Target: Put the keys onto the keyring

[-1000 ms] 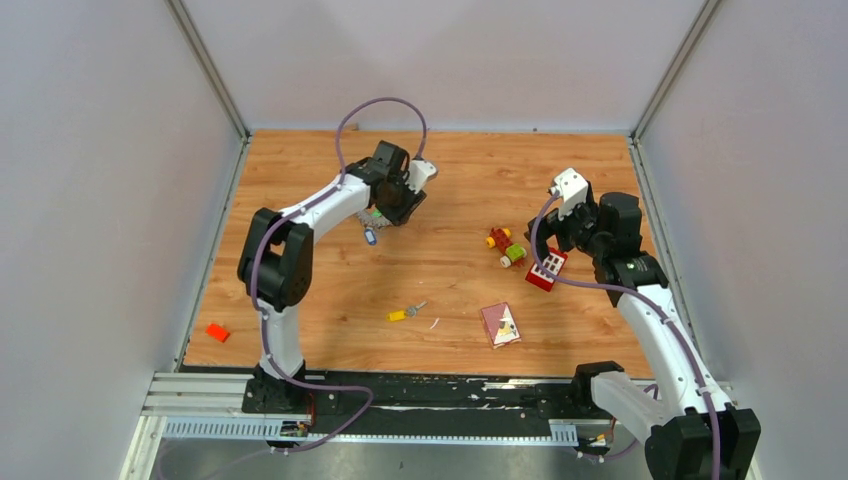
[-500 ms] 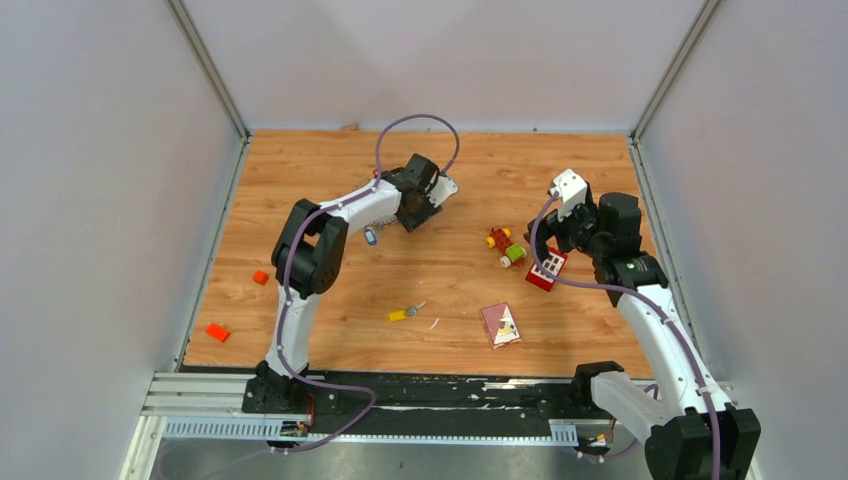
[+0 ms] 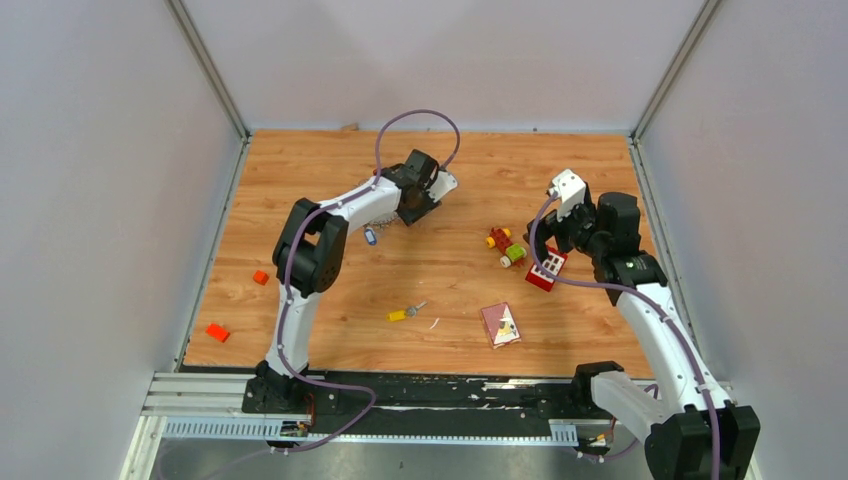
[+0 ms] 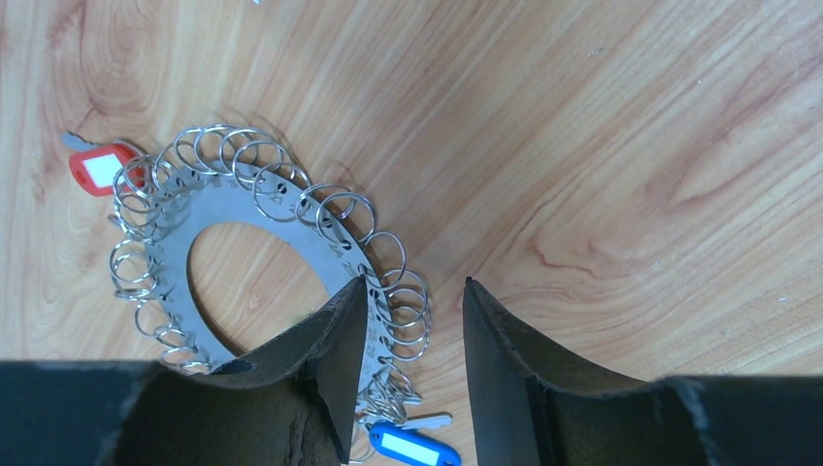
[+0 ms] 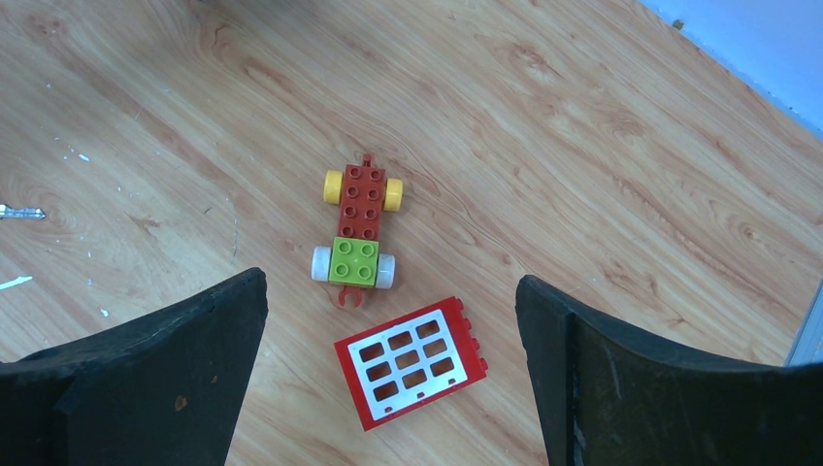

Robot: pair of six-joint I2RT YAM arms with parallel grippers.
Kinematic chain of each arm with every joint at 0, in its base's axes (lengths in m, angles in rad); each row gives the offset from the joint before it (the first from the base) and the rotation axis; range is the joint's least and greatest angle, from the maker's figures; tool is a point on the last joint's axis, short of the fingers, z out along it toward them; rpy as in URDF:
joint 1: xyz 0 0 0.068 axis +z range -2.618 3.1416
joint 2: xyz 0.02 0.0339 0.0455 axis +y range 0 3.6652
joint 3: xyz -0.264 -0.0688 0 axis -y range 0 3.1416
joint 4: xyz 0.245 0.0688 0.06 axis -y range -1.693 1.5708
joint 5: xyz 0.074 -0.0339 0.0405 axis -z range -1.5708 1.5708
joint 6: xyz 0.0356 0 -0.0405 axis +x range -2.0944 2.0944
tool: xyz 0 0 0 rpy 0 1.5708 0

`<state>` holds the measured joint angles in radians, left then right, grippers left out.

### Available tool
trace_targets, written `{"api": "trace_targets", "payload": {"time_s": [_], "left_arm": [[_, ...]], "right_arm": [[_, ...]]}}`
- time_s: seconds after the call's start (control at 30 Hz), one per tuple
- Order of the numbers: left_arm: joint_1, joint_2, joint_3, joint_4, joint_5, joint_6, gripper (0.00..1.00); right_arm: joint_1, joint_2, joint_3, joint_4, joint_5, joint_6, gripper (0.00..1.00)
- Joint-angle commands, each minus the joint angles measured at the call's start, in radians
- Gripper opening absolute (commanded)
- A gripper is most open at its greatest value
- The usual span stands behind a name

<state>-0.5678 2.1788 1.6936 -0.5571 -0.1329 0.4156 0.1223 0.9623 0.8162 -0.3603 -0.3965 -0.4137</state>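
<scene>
The keyring [image 4: 303, 225] is a flat metal ring hung with many small split rings, lying on the wood. A red-tagged key [image 4: 100, 167] sits at its far left edge and a blue-tagged key [image 4: 412, 449] at its near edge. My left gripper [image 4: 414, 283] is open just above it, the left finger over the ring's band and the split rings between the jaws. In the top view the left gripper [image 3: 412, 207] hides the ring, and the blue tag [image 3: 369, 237] shows beside it. A yellow-headed key [image 3: 403, 313] lies alone mid-table. My right gripper [image 5: 388, 291] is open and empty.
Below the right gripper lie a red block with a white window grid [image 5: 410, 361] and a yellow-red-green toy car [image 5: 357, 230]. A pink card [image 3: 501, 324] lies front centre. An orange brick [image 3: 260, 277] and a red brick [image 3: 217, 332] lie at the left.
The left arm has swung right and forward, uncovering the orange brick, and has barely moved in the last half second. The right arm has not moved.
</scene>
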Motion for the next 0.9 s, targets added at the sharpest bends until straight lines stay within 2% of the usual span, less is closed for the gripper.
{"api": "trace_targets", "payload": {"time_s": [0.0, 0.43, 0.87], "left_arm": [[0.001, -0.014, 0.040, 0.024, 0.002, 0.027, 0.48], [0.001, 0.077, 0.099, 0.003, -0.038, 0.053, 0.39], [0.014, 0.089, 0.085, 0.007, -0.064, 0.057, 0.31]], "right_arm": [[0.004, 0.009, 0.032, 0.002, -0.022, -0.012, 1.00], [0.005, 0.017, 0.035, -0.006, -0.027, -0.015, 1.00], [0.005, 0.021, 0.037, -0.010, -0.029, -0.016, 1.00]]}}
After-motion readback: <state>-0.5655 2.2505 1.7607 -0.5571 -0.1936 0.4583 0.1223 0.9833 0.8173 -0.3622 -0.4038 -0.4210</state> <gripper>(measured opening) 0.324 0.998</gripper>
